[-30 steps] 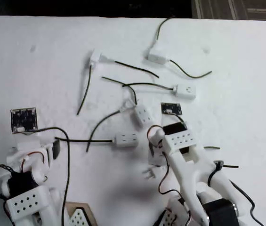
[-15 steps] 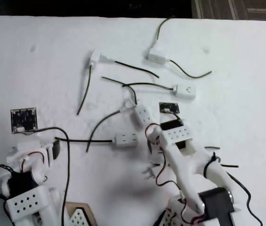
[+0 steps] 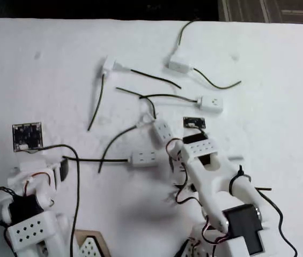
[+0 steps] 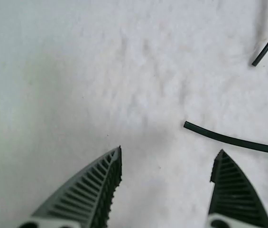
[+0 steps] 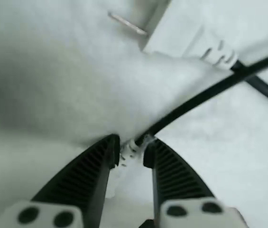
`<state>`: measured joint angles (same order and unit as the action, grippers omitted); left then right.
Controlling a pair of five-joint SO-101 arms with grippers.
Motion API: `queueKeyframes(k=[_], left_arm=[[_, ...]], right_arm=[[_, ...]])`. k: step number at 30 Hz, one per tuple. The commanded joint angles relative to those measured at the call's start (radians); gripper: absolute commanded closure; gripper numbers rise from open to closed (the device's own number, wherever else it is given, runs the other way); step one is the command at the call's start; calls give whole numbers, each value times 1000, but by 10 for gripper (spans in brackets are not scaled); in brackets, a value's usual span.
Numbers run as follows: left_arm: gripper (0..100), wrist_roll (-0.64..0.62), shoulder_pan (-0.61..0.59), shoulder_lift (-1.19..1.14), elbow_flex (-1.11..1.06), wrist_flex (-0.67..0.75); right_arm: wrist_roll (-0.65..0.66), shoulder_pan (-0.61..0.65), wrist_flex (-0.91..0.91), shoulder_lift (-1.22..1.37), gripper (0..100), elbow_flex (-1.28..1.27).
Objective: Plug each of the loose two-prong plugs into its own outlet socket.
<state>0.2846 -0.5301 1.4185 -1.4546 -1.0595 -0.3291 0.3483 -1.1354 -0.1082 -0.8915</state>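
White plug (image 5: 128, 151) half-hidden in end effector (image 5: 131, 142)

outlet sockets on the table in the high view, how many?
3. Centre socket left of the right arm; tilted socket just beyond it; far socket farther back. The arm may hide others.

A white table (image 3: 44, 80) carried a scatter of electrical parts. Toward its far side lay a white plug (image 3: 108, 66) and a white connector (image 3: 178, 66), well apart, each trailing a thin dark cord. Nearer the middle sat a square socket (image 3: 211, 103), an angled outlet strip (image 3: 162, 130) and a level outlet strip (image 3: 143, 158), the last with its cord stretched straight along the surface. In the right wrist view, a two-prong plug (image 5: 176, 31) lay flat on the table, with a second cord (image 5: 195, 102) passing just beside it.
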Motion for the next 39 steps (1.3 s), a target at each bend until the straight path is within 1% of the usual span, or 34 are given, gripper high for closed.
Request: queueKeyframes(k=[1, 7, 11, 15, 20, 24, 26, 27, 29, 33, 35, 39], left_arm=[[698, 2, -4, 12, 6, 18], [698, 2, -4, 12, 6, 18], [698, 2, -4, 12, 6, 18], [698, 3, -4, 12, 6, 18], [698, 3, -4, 12, 6, 18], [698, 3, -4, 12, 6, 18], [698, 3, -4, 12, 6, 18], [698, 3, -4, 12, 6, 18], [698, 3, -4, 12, 6, 18], [698, 3, -4, 12, 6, 18], [698, 3, -4, 12, 6, 18], [698, 3, -4, 12, 6, 18]], right_arm=[[3, 5, 18, -45, 986, 37], [12, 5, 15, -197, 982, 66], [141, 2, 15, -351, 982, 69], [267, -59, 21, -487, 982, 75], [578, -122, 18, -545, 982, 77], [902, -131, 21, -496, 981, 74], [1030, -128, 24, -453, 980, 75], [1062, -125, 24, -427, 975, 78], [1069, -124, 44, -380, 926, 84], [1069, -127, 48, -315, 786, 91], [1069, -125, 44, -314, 774, 91], [1069, -127, 5, -314, 807, 91]])
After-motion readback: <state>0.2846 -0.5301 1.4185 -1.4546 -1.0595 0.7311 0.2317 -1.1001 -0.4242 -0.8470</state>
